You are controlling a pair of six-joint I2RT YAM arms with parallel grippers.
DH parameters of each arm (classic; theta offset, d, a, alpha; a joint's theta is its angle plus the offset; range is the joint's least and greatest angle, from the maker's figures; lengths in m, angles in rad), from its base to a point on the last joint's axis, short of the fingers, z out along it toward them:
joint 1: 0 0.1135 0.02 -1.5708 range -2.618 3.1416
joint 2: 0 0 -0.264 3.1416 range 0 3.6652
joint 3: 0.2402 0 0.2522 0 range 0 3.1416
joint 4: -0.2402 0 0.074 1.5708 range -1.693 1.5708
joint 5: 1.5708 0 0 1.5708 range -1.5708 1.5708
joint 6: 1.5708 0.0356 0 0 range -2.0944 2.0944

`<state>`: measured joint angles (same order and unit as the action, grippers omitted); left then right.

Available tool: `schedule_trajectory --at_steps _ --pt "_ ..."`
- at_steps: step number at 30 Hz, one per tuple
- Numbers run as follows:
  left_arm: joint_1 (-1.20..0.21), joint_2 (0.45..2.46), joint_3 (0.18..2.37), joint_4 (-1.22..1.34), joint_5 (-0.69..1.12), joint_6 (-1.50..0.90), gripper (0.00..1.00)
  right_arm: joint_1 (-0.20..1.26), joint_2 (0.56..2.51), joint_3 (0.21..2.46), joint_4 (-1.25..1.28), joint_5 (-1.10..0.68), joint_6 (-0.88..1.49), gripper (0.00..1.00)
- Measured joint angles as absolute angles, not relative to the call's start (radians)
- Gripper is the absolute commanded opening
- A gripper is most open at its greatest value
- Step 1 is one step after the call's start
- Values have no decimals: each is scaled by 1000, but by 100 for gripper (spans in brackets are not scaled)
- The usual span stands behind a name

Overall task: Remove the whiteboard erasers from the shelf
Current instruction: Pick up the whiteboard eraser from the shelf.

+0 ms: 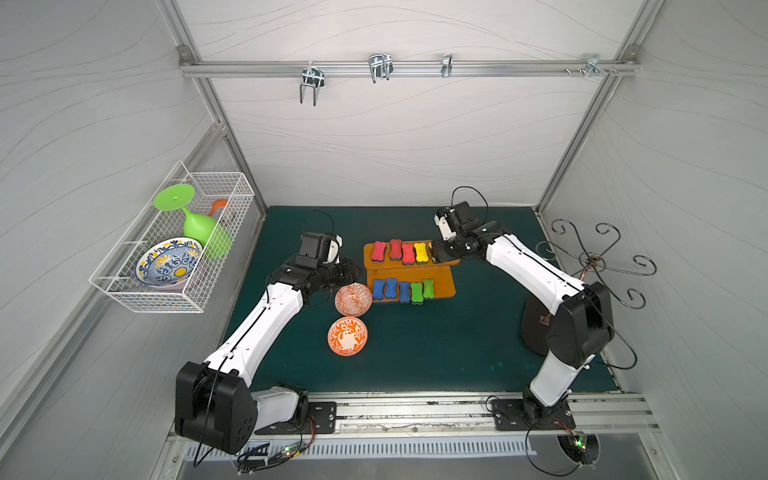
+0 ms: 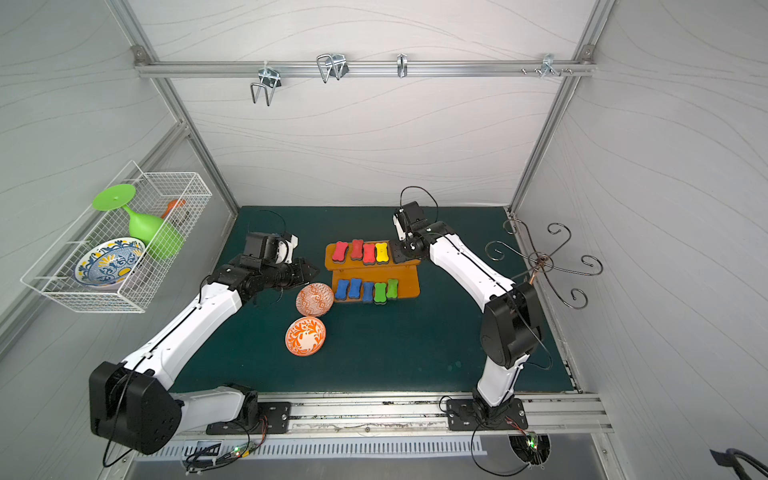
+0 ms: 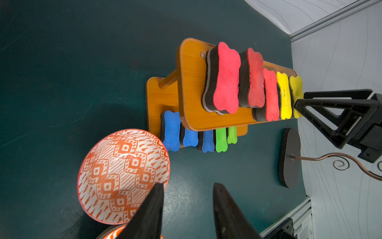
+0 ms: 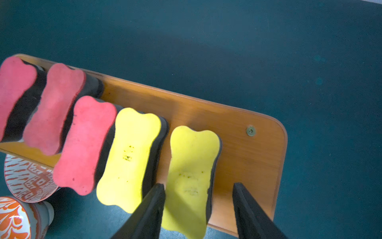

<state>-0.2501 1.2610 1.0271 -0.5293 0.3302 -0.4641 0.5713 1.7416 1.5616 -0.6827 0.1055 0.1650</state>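
The whiteboard erasers [image 1: 408, 253] all sit on the shelf [image 1: 444, 283], five per tier. We see the right gripper [image 4: 198, 186] spread astride the end yellow eraser [image 4: 192, 157], the left gripper [image 3: 187, 185] spread and empty.

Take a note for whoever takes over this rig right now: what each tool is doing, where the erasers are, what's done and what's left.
Right tool: open, straddling the end yellow eraser on the upper board of the shelf; not closed on it.
Left tool: open, empty, beside the orange patterned bowl, short of the shelf.
Upper board: three red erasers, the second yellow eraser and the end one.
Lower board: three blue erasers, two green erasers.
Done: nothing removed.
Left: all ten, probably starting with the end yellow eraser.
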Motion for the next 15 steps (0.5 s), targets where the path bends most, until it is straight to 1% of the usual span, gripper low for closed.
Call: schedule_trajectory --at_steps 15 --pt "-252 1261 1027 -526 333 -464 43 579 1769 1624 -687 131 165 57"
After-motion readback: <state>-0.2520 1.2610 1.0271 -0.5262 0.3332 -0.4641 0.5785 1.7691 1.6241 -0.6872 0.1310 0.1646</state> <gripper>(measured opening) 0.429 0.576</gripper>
